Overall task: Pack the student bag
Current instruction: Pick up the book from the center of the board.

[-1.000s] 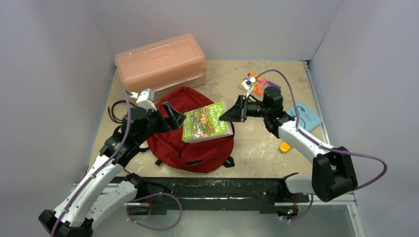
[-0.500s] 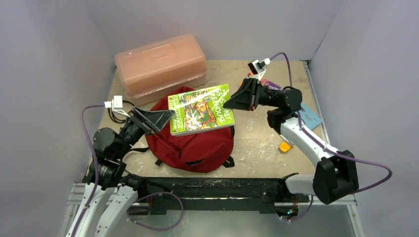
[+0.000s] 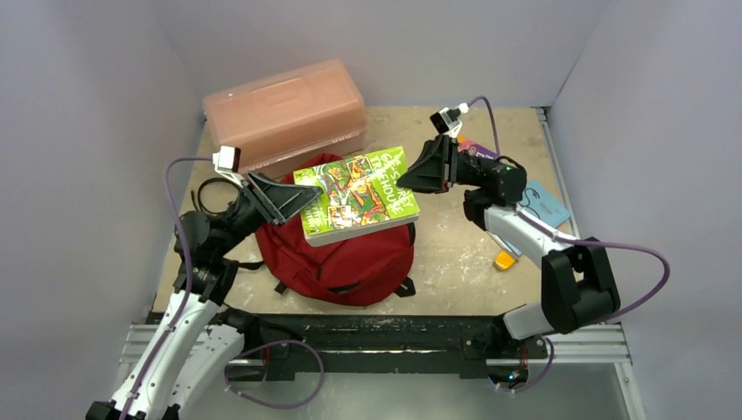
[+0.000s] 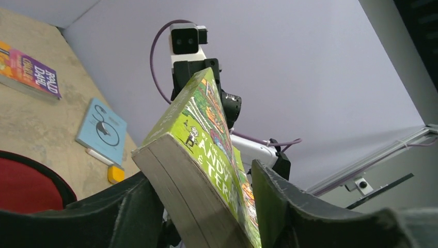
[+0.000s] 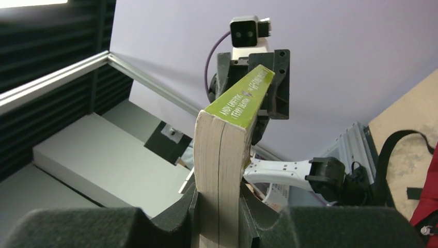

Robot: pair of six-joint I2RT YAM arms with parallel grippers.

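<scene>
right gripper (image 3: 411, 179) is clamped hard on one short end of the green paperback (image 3: 359, 194), you can see the page block squeezed between its pads in the wrist view, and the left gripper (image 3: 293, 199) has its jaws spread around the opposite end, more straddling than pinching as far as I can tell. so the book hangs in the air between the two arms, tilted, cover up, right over the student bag (image 3: 350, 262), which lies flat on the counter (image 3: 455, 254) toward the near edge, a bit left of centre. behind it the orange-pink box (image 3: 284, 109) fills the far left corner, and over by the right edge there's a blue booklet (image 3: 542, 208), a purple book (image 3: 477, 149) and a small orange thing (image 3: 504, 260). looks to me like we're at the get-the-book-in step. can't tell if the main zip is open since the book hides the top, so I'd guess the next move needs the book tipped edge-first toward the bag's mouth with something holding the fabric apart
</scene>
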